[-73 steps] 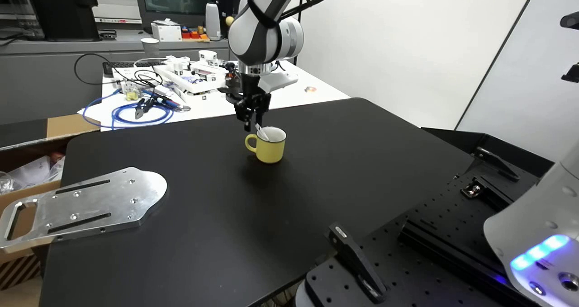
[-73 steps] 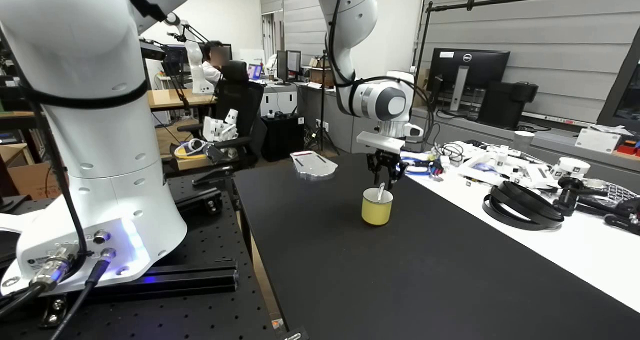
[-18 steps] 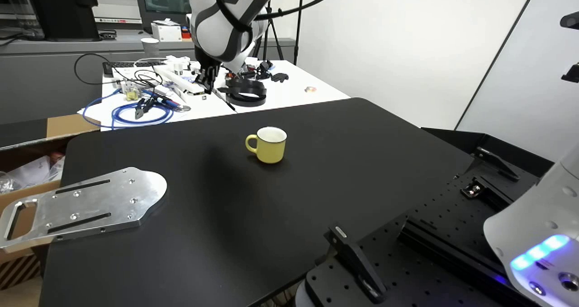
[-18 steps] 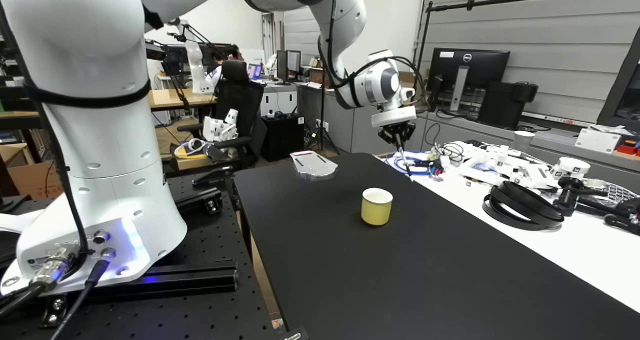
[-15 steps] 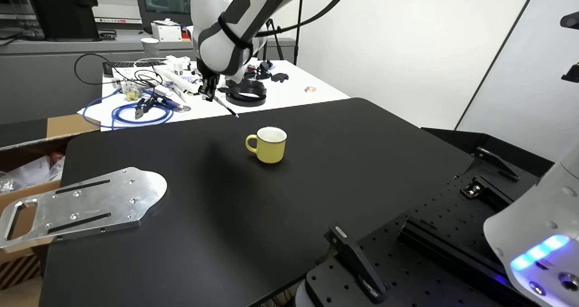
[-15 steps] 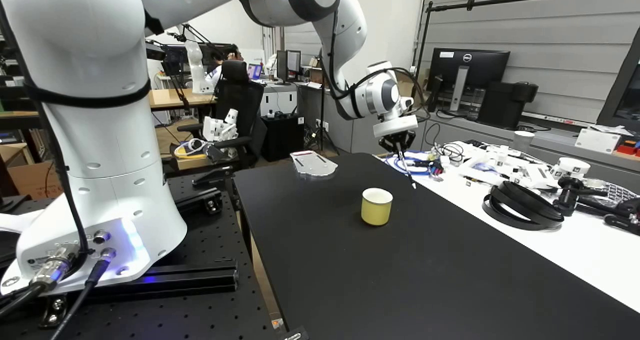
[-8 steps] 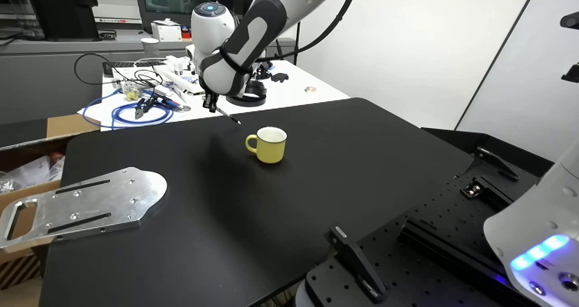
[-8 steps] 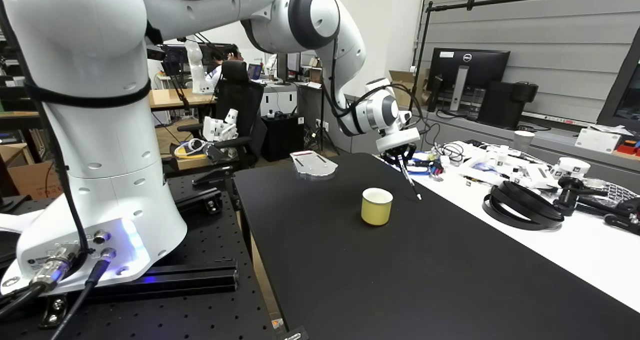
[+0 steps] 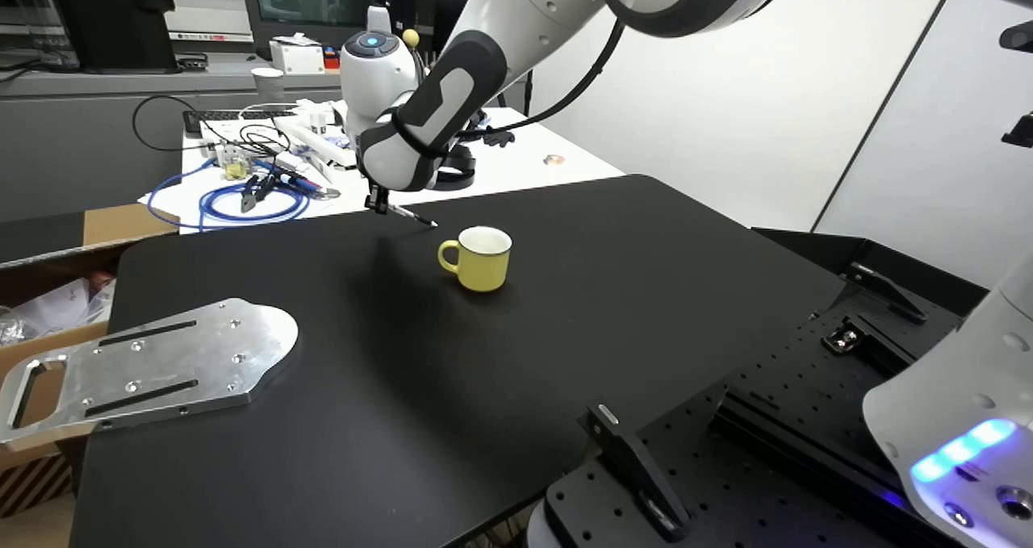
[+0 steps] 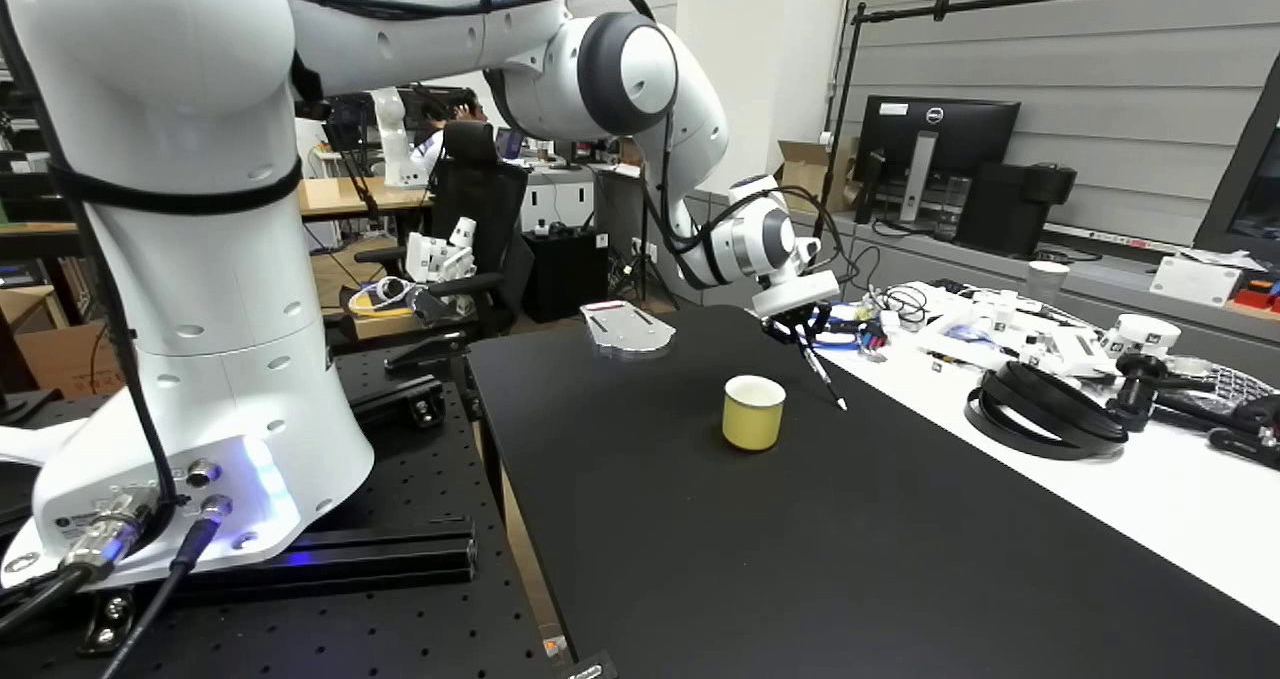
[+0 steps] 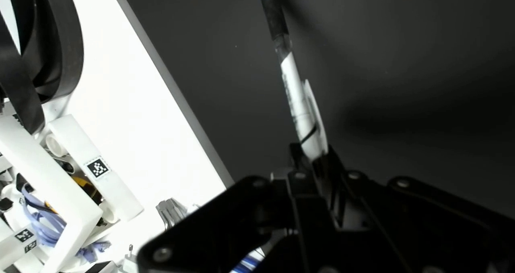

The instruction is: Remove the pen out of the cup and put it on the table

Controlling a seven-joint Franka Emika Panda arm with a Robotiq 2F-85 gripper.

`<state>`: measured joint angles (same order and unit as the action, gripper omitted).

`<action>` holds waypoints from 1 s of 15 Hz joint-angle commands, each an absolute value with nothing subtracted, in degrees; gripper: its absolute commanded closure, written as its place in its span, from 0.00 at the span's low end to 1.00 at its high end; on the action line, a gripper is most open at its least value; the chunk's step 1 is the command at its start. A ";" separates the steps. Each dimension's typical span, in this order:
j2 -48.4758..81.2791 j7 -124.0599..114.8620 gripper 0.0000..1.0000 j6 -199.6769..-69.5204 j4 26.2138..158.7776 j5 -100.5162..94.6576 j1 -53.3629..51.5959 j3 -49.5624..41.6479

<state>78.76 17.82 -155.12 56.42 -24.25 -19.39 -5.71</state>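
Observation:
The pen (image 11: 295,88) is white with a dark grip and a pale tip. My gripper (image 11: 316,152) is shut on its rear end, and the pen slants out from the jaws. In both exterior views the gripper (image 9: 378,202) (image 10: 797,334) holds the pen (image 9: 413,215) (image 10: 822,371) tilted and low over the far edge of the black table (image 9: 565,354) (image 10: 800,539). I cannot tell whether the tip touches the table. The yellow cup (image 9: 483,267) (image 10: 752,421) stands upright on the table near the pen tip, apart from it. The cup is out of the wrist view.
A metal plate (image 9: 181,354) lies at one end of the black table. Beyond the far edge is a white table (image 9: 565,144) with cables, tools and black straps (image 10: 1040,414). The robot base (image 10: 215,439) stands on the opposite side.
The pen stood in the cup 4.9 s ago; it is now out, in my shut gripper. The gripper moved off beside the cup, then came down, the pen tilting flatter. The cup has not moved.

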 commanded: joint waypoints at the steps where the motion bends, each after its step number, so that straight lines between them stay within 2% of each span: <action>1: 82.54 18.12 0.97 -152.17 49.97 -24.36 -19.43 -6.01; 2: 83.01 18.04 0.97 -151.71 49.21 -24.19 -19.38 -5.93; 3: 83.33 18.04 0.63 -151.18 48.53 -23.90 -19.26 -5.67; 4: 83.64 18.07 0.62 -150.59 47.74 -23.66 -19.19 -5.53; 13: 80.33 19.22 0.02 -147.55 46.95 -19.75 -17.67 -2.62; 15: 79.07 20.15 0.00 -146.78 47.77 -18.21 -16.74 -0.99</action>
